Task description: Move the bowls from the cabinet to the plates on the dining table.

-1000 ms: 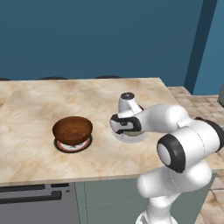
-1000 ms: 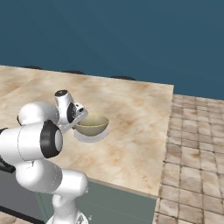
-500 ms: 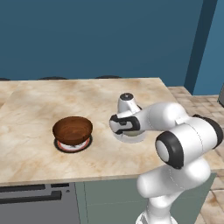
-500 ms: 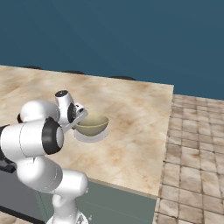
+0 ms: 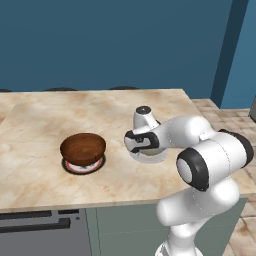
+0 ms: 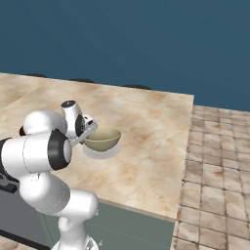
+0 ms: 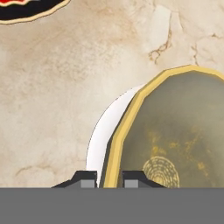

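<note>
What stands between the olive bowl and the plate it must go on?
Nothing visible does. The hand is shut on the rim of the olive bowl, which hangs right over its plate on the table. The brown bowl sits apart on the other plate.

No text, label, brand, number or sign can be read anywhere in these views.
</note>
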